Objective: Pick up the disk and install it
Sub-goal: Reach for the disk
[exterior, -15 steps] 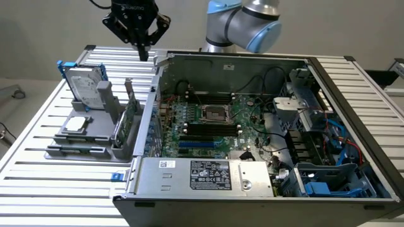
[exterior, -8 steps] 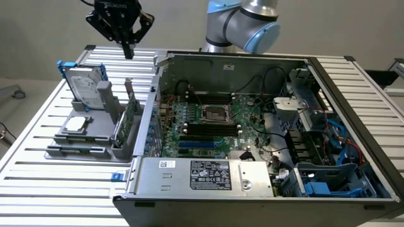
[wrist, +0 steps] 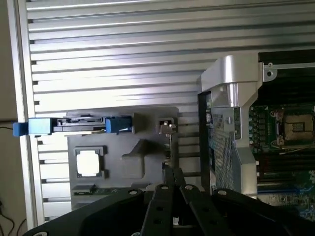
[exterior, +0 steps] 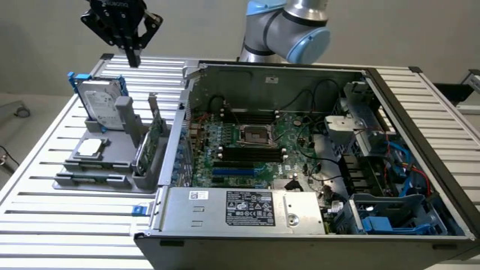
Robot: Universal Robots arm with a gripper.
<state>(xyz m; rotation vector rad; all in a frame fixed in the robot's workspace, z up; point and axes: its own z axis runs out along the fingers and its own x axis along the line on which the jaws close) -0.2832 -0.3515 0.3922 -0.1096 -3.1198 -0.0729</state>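
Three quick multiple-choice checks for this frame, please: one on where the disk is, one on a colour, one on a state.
1. Where is the disk?
A. Standing on edge in the grey holder, at the exterior view's left of the case
B. In a bay inside the case
C. In the gripper

2. What colour is the disk's bracket?
A. Red
B. Yellow
C. Blue

3. What state is the case in?
A. Shut with its cover on
B. Open, with the motherboard exposed
C. Turned upside down

Answers:
1 A: the disk stands upright in the grey holder beside the case, and the gripper hangs clear of it.
2 C: the bracket framing the disk is blue.
3 B: the motherboard is in plain sight inside.
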